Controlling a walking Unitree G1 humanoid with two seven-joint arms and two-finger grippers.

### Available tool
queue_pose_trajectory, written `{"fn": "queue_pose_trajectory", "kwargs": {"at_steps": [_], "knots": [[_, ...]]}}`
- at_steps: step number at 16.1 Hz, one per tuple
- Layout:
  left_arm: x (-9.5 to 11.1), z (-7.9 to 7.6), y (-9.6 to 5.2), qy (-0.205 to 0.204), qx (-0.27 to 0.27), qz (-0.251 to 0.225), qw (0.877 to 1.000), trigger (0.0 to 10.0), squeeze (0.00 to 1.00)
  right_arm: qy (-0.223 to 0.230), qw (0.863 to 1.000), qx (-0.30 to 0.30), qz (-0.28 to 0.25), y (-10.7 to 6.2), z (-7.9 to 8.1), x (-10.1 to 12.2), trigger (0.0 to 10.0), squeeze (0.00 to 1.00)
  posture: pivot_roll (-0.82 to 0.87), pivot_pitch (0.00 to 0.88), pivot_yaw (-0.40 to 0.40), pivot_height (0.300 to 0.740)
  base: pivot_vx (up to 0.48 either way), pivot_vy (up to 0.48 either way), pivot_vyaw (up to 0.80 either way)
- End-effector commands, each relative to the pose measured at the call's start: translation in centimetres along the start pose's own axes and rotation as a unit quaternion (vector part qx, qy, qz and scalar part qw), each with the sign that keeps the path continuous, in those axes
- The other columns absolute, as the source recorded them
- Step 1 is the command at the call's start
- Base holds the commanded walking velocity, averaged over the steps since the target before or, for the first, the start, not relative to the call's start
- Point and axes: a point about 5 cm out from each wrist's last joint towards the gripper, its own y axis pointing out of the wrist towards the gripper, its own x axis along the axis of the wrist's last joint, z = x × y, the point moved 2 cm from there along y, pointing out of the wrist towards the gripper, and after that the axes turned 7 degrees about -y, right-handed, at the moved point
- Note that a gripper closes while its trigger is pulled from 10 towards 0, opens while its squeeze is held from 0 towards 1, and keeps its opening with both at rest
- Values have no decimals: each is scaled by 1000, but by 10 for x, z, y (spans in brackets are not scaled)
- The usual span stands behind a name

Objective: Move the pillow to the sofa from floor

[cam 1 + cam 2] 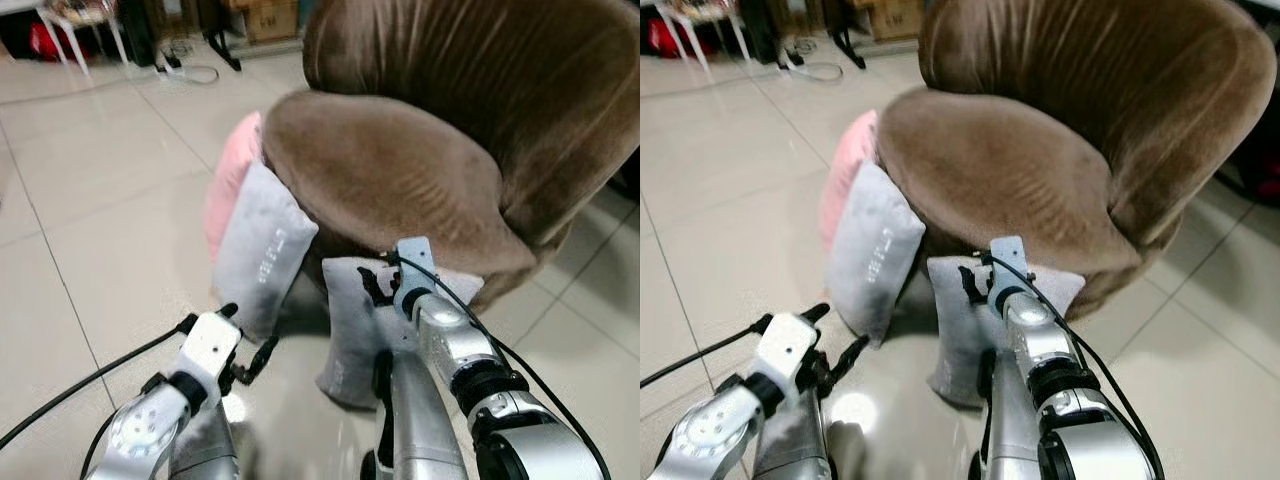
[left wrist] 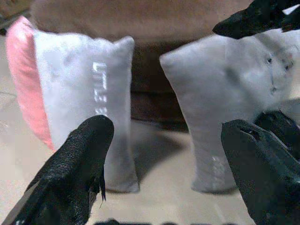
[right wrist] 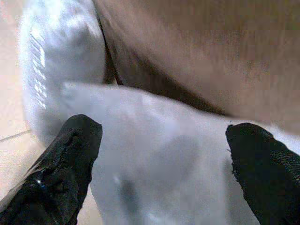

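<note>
Three pillows stand on the tiled floor, leaning against a brown velvet round sofa chair [image 1: 400, 170]. A pink pillow [image 1: 228, 185] is farthest back, and a grey pillow with white lettering [image 1: 262, 250] rests against it. A second grey pillow [image 1: 350, 340] stands at the chair's front. My right gripper [image 1: 380, 283] is at this pillow's top edge, open, with both fingers in front of the grey fabric [image 3: 164, 168]. My left gripper [image 1: 250, 328] is open low over the floor, just short of both grey pillows [image 2: 89, 98].
Bare tiled floor [image 1: 90, 200] stretches to the left. Far back stand white table legs [image 1: 75, 35], cables on the floor [image 1: 190, 72] and a cardboard box [image 1: 270, 18]. The chair's high back [image 1: 520, 80] rises on the right.
</note>
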Motion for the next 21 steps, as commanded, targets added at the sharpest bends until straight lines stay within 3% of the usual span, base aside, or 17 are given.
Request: {"fn": "queue_pose_trajectory", "kwargs": {"at_steps": [1, 7, 9, 10, 11, 12, 13, 14, 17, 21], "knots": [[5, -1, -4, -1, -8, -5, 1000, 10000, 0, 6, 1000, -21, 1, 1, -7, 2, 10000, 0, 72, 179, -83, 482, 0, 0, 0], [14, -1, -22, 14, -24, 3, 1000, 10000, 0, 16, 993, -119, 19, 2, -19, -3, 10000, 0, 94, 256, -58, 482, 0, 0, 0], [12, -6, -27, 12, -37, 15, 999, 10000, 0, -54, 991, -115, 39, 2, -13, -11, 10000, 0, 94, 260, -59, 482, 0, 0, 0], [12, -10, -29, 8, -47, 21, 999, 10000, 0, -47, 992, -108, 42, 2, -10, -13, 8353, 0, 95, 259, -60, 482, 0, 0, 0], [12, -11, -29, 7, -51, 23, 998, 10000, 0, -42, 992, -107, 43, 2, -8, -14, 6039, 0, 94, 259, -62, 482, 0, 0, 0], [12, -13, -30, 7, -54, 26, 998, 10000, 0, -35, 993, -102, 41, 2, -5, -14, 2275, 0, 92, 260, -63, 482, 0, 0, 0], [12, -14, -31, 7, -55, 27, 998, 10000, 0, -27, 994, -100, 38, 3, -3, -13, 510, 0, 89, 263, -65, 482, 0, 0, 0], [12, -14, -31, 7, -55, 28, 998, 10000, 0, -33, 994, -100, 38, 3, -2, -12, 0, 0, 88, 262, -67, 482, 0, 0, 0], [12, -15, -30, 6, -54, 30, 998, 10000, 0, -47, 994, -93, 35, 4, 1, -10, 0, 0, 89, 259, -73, 482, 0, 0, 0], [11, -17, -31, 3, -52, 32, 998, 10000, 0, -29, 993, -104, 35, 4, 0, -12, 0, 0, 86, 260, -78, 482, 0, 0, 0]]}}
